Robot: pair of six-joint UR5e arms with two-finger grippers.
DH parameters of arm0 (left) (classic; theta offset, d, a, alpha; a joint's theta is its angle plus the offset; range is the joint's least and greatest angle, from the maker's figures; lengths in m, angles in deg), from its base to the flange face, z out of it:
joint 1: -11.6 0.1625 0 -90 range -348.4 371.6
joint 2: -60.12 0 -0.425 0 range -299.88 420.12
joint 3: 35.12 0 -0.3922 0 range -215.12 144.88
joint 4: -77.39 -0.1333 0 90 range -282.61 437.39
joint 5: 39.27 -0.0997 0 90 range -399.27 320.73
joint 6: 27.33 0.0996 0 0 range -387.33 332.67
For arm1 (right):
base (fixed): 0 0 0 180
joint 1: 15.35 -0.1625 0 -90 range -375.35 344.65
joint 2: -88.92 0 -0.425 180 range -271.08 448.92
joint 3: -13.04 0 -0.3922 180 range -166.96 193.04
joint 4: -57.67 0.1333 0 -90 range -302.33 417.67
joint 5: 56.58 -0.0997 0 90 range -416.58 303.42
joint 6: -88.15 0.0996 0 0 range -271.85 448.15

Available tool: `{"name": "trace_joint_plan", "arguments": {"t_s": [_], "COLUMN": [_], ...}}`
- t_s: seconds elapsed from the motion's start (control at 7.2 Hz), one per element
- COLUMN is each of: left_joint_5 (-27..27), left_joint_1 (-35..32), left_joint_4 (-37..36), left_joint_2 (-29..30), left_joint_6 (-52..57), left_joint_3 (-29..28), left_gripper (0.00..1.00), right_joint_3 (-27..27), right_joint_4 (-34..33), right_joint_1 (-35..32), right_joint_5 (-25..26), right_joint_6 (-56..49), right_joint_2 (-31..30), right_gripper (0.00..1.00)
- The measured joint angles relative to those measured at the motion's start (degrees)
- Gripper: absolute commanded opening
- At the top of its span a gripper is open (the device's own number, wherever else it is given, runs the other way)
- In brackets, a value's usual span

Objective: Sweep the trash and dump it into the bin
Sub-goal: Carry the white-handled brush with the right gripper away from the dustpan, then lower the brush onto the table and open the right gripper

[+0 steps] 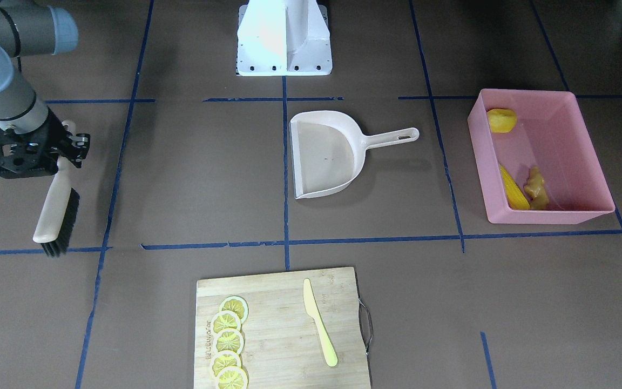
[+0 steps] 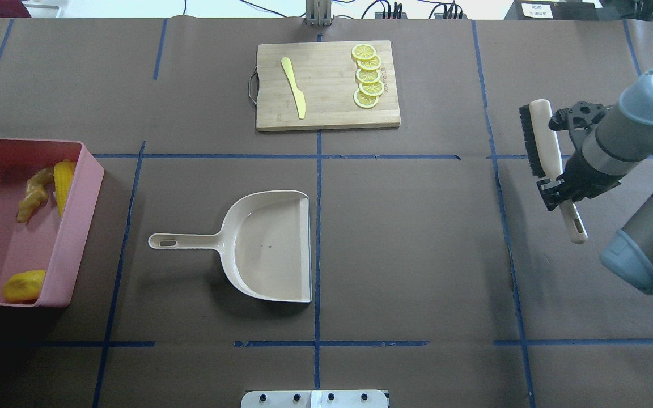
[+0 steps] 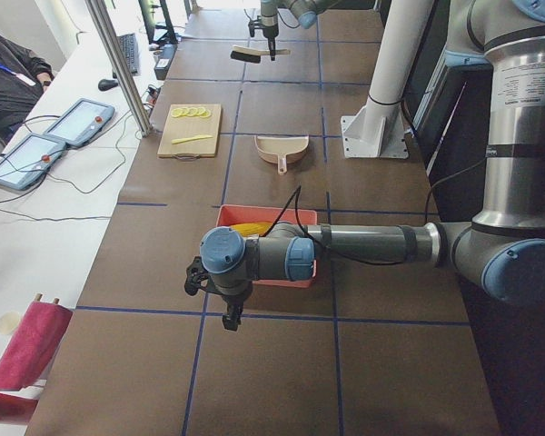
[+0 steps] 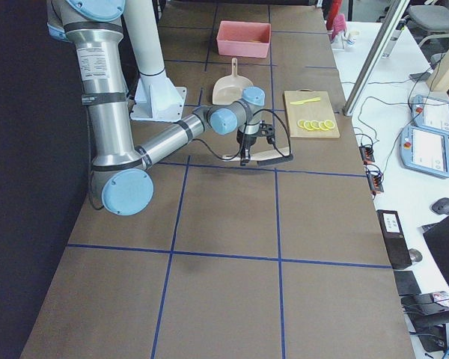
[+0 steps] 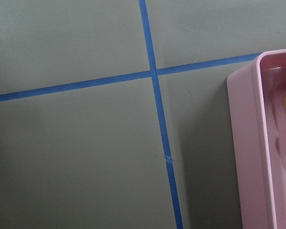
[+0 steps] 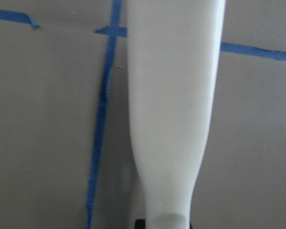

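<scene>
1. Pink plastic bin [image 1: 538,217]: rectangular, with tall slanted walls, and bigger than the beige dustpan [image 1: 324,156]. It sat at the left end of the tabletop [image 2: 417,255].
2. Trash lay inside it. The corn cob [image 1: 513,189] and the knobbly tan ginger root [image 1: 536,188] were side by side against one wall. The rounded yellow lump [image 1: 501,120] sat alone in a corner nearer the robot.
3. Overhead view cut off the bin's outer side.
4. Left gripper [image 3: 229,313] showed only small in the side view, so I could not tell how its jaws stood. Its wrist camera caught just blue tape [image 5: 155,95] and one bin corner.
5. Right wrist view was filled by a blurred pale handle.
6. Right gripper [image 1: 65,154] was clamped on the brush [image 1: 57,210] handle, bristles pointing down, at the tabletop's right end, well apart from the bin.
7. Left gripper hung just beside the bin, off its outer side.
8. Dustpan lay mid-tabletop with nothing in it.
9. Cutting board [image 2: 326,85], holding lemon slices [image 2: 367,75] and a knife [image 2: 293,88], sat at the far edge.
</scene>
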Motion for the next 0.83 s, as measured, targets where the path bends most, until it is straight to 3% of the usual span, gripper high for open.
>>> {"name": "trace_joint_plan", "arguments": {"t_s": [0.28, 0.56, 0.83], "left_joint_5": [0.0, 0.1, 0.1], "left_joint_1": [0.0, 0.0, 0.1], "left_joint_4": [0.0, 0.0, 0.0], "left_joint_2": [-1.6, -2.0, -2.1], "left_joint_6": [-0.1, -0.1, -0.1], "left_joint_3": [2.1, 2.9, 3.2], "left_gripper": [1.00, 1.00, 1.00], "right_joint_3": [-0.1, 0.5, 3.9], "right_joint_4": [2.5, 9.8, 16.2], "right_joint_1": [-2.6, -3.0, -3.0], "right_joint_5": [-2.5, -3.1, -3.1], "right_joint_6": [-5.6, -6.4, -6.1], "right_joint_2": [-7.5, -15.3, -18.8], "right_gripper": [0.03, 0.04, 0.09]}}
